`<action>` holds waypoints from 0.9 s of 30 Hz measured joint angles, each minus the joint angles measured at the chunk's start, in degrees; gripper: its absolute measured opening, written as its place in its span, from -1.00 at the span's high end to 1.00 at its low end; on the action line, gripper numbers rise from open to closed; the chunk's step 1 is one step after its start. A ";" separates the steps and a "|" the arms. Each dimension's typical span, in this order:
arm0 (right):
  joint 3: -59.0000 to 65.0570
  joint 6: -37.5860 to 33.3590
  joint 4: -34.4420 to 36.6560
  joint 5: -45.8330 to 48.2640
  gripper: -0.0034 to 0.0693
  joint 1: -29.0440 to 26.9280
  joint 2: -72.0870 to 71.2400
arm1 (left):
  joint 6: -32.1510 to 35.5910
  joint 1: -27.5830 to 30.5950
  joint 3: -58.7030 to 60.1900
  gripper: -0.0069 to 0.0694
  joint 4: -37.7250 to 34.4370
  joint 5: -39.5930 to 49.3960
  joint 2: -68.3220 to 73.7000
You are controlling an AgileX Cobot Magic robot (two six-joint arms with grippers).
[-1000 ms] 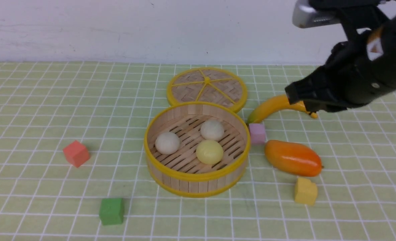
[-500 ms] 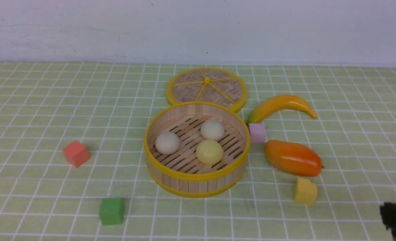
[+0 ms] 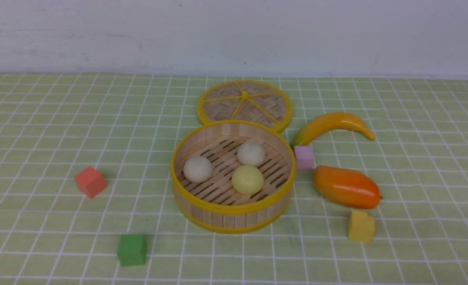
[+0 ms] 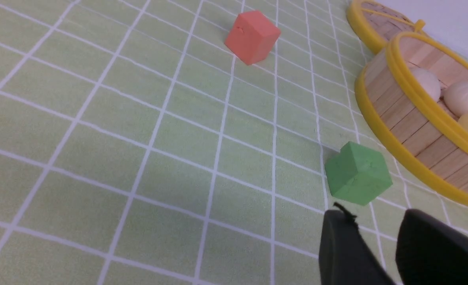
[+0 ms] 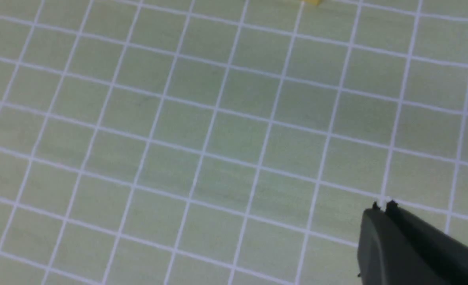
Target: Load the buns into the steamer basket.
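Three buns point(image 3: 232, 166) sit on the slatted floor of the steamer basket point(image 3: 202, 209), two off-white ones toward the back and left and a pale yellow one nearer us. We see the basket near the middle of the checked tabletop point(image 3: 52, 130), with its woven lid point(image 3: 244, 103) flat just behind it. Our left tool point(image 4: 376, 221) hangs low over the cloth with a gap between its fingers, holding nothing, short of the green cube point(image 4: 357, 173). Our right tool point(image 5: 382, 206) has its tips pressed together and empty, above bare squares.
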 joint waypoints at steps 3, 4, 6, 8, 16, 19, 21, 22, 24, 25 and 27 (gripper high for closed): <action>0.00 0.00 -2.53 0.11 0.92 -5.43 -4.94 | 0.00 0.00 0.00 0.26 0.00 0.00 0.00; 0.00 0.00 -3.50 -0.23 0.92 -7.47 -6.46 | 0.00 0.00 0.00 0.26 0.00 0.00 0.00; 0.11 -1.03 -4.40 -2.16 0.91 -12.00 -9.48 | 0.00 0.00 0.00 0.25 0.06 0.00 0.00; 0.62 -5.14 -2.97 -4.93 0.91 -16.50 -12.35 | 0.00 0.00 0.00 0.25 0.10 0.00 0.00; 12.15 -31.21 17.14 -20.05 0.90 -33.55 -23.12 | 0.00 0.00 0.00 0.25 0.17 0.00 0.00; 20.40 -36.37 19.98 -24.71 0.90 -36.09 -26.15 | 0.00 0.00 0.00 0.24 0.17 0.02 0.00; 24.65 -37.31 19.98 -27.60 0.89 -36.29 -27.71 | 0.00 0.00 0.00 0.23 0.17 0.02 0.00; 27.34 -37.83 19.66 -29.78 0.89 -36.29 -28.64 | 0.00 0.00 0.00 0.23 0.17 0.02 0.00; 29.97 -37.68 19.32 -31.10 0.88 -36.35 -29.08 | 0.00 0.00 0.00 0.22 0.17 0.02 0.00; 31.83 -36.39 19.21 -32.00 0.88 -36.40 -29.15 | 0.00 0.00 0.00 0.22 0.17 0.02 -0.02; 32.88 -33.54 18.76 -33.55 0.87 -36.49 -29.20 | 0.00 0.00 0.05 0.21 0.19 0.18 -0.02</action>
